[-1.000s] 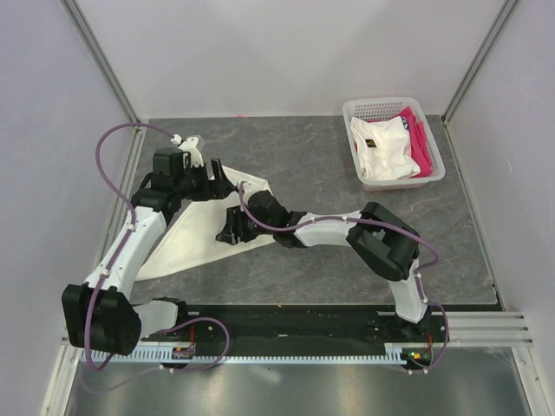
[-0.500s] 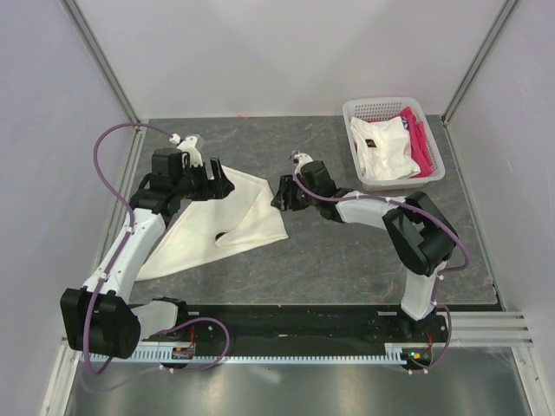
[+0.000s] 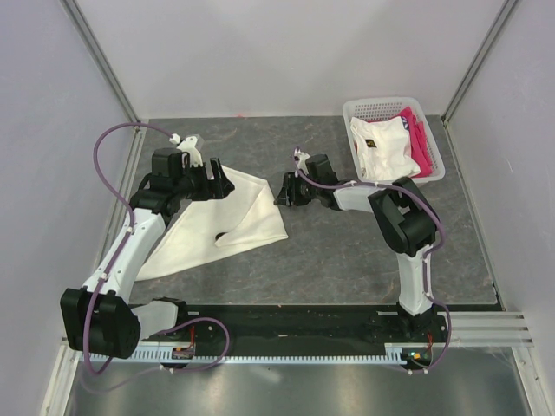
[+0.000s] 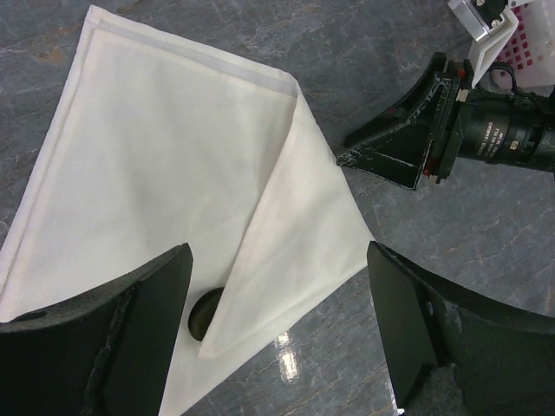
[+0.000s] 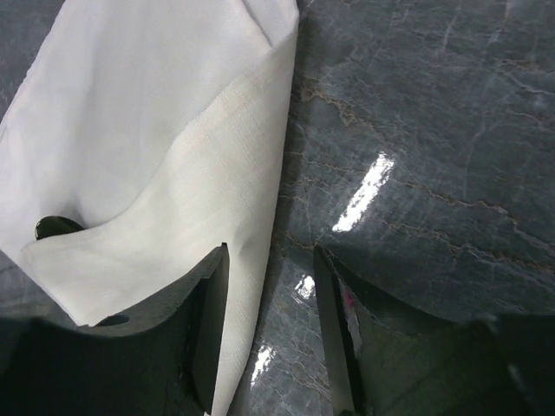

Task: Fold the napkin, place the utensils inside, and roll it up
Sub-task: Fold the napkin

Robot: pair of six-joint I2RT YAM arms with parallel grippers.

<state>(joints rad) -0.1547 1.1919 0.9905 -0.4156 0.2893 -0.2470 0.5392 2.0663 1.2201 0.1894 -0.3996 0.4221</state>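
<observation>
The napkin [image 3: 234,212] is laid on the left half of the table [image 3: 347,251]. It is folded, with one flap turned over the rest so that a pointed corner is formed toward the table's middle. The spoon [image 4: 205,314] is tucked inside the fold. Only its dark round bowl is seen, showing from under the edge of the turned flap near the napkin's near side, and the handle is hidden by the cloth. The same dark bowl is caught in the right wrist view beneath the flap's lower corner.

The left jaws are held over the far part of the napkin and spread wide, with nothing gripped between them. Their tips do not touch the cloth.

The right jaws are placed just beside the napkin's right-hand corner, over bare table, and are turned toward the cloth. They are parted to a moderate gap and nothing is held in them. The napkin's edge is seen running beneath that gap.

A white basket [image 3: 381,101] is set at the far right corner of the table, well apart from the napkin. A white garment [image 3: 381,147] and a pink cloth [image 3: 418,139] are lodged in it.
</observation>
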